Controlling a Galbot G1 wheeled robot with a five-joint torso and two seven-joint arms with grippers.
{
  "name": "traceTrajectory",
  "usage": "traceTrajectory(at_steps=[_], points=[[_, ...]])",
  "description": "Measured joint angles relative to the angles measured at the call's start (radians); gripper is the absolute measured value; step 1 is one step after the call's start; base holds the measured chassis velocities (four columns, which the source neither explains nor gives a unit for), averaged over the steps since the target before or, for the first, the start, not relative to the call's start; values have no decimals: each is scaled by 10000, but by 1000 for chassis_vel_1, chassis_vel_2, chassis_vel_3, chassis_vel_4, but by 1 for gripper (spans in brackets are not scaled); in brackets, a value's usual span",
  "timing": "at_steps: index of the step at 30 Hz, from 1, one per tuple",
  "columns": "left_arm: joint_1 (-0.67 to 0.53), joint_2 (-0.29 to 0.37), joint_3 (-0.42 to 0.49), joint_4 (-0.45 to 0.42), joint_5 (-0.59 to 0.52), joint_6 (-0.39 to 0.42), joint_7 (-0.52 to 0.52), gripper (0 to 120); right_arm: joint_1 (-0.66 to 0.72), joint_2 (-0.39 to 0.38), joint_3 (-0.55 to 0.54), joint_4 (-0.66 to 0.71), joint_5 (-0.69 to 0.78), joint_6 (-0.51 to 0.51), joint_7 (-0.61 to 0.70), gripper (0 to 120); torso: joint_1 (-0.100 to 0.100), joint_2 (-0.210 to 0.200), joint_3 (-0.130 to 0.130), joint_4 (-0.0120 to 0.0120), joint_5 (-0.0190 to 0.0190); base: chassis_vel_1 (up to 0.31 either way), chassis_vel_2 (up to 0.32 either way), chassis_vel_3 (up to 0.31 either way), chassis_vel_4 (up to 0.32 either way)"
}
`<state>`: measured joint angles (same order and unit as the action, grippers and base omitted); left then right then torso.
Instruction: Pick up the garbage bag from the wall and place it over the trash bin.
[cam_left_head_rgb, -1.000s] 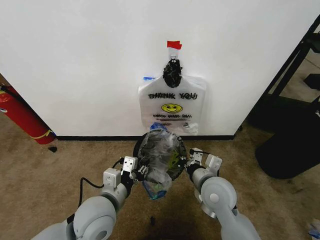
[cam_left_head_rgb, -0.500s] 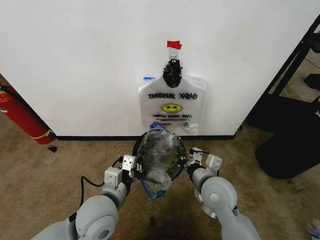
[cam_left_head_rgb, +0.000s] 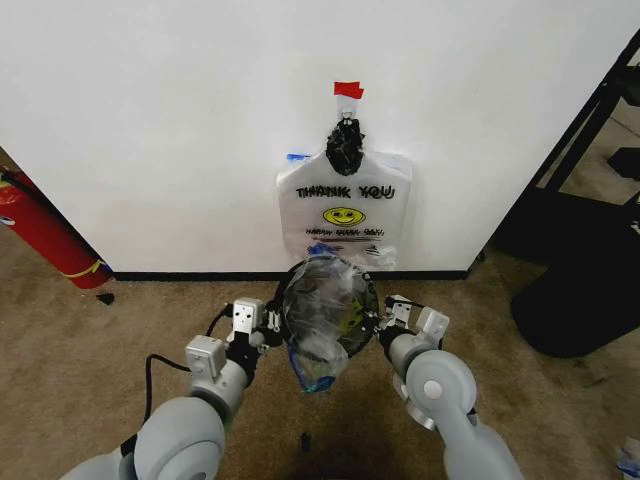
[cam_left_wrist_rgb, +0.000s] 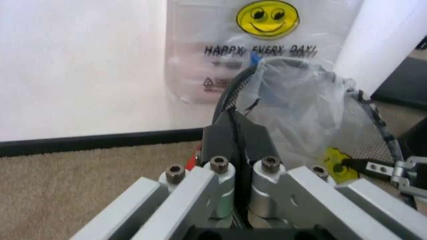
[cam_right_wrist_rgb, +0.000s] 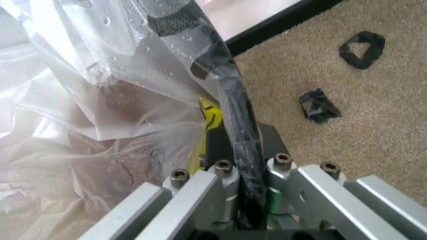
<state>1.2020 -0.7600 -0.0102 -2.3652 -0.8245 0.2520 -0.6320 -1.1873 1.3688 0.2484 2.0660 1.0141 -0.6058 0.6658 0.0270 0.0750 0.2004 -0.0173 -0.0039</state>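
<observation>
Your two tools flank the bin (cam_left_head_rgb: 330, 320) on the carpet (cam_left_head_rgb: 100, 340) by the wall (cam_left_head_rgb: 150, 120). The left tool (cam_left_wrist_rgb: 238, 131) sits at the bin's left rim, its black fingers pressed together; whether film or rim is caught between them you cannot tell. The right tool (cam_right_wrist_rgb: 241, 150) is at the right rim, pinching the rim with the bag's film over it.

The bag (cam_left_head_rgb: 322, 315) lies between the tools, draped over and into the bin's mouth: thin, crinkly, translucent plastic with a blue patch hanging down the front and a yellow smiley near the right rim. The bin is round, with black mesh walls.

A second bag (cam_left_head_rgb: 345, 215), flat and printed THANK YOU, hangs on the wall just behind, under red tape (cam_left_head_rgb: 348, 90). A fire extinguisher (cam_left_head_rgb: 45, 235) leans far left.
</observation>
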Motion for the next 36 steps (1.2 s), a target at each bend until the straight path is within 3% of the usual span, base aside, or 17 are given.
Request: traceTrajectory(at_steps=[5,10,23,25,36], points=[[21,23,273,-240,249,591,118,0,6,-13,-10,8,-8,0,-1,0,0,0,0,0,0,0,0,0,0],[-99,252,757,-265,1759,945,850,8,-18,36,-55,15,-61,0,0,0,0,0,0,1,0,0,0,0,0],[-726,183,1462,540,2902,1636,903,56,-71,25,-64,116,-140,-12,0,0,0,0,0,0,0,0,0,0,0],[-750,167,1482,596,2937,1669,854,55,-70,17,-64,116,-140,-12,0,0,0,0,0,0,0,0,0,0,0],[-992,51,1771,856,3004,1714,715,13,-39,154,-134,140,-216,-21,-1,0,0,0,0,0,0,0,0,0,0]])
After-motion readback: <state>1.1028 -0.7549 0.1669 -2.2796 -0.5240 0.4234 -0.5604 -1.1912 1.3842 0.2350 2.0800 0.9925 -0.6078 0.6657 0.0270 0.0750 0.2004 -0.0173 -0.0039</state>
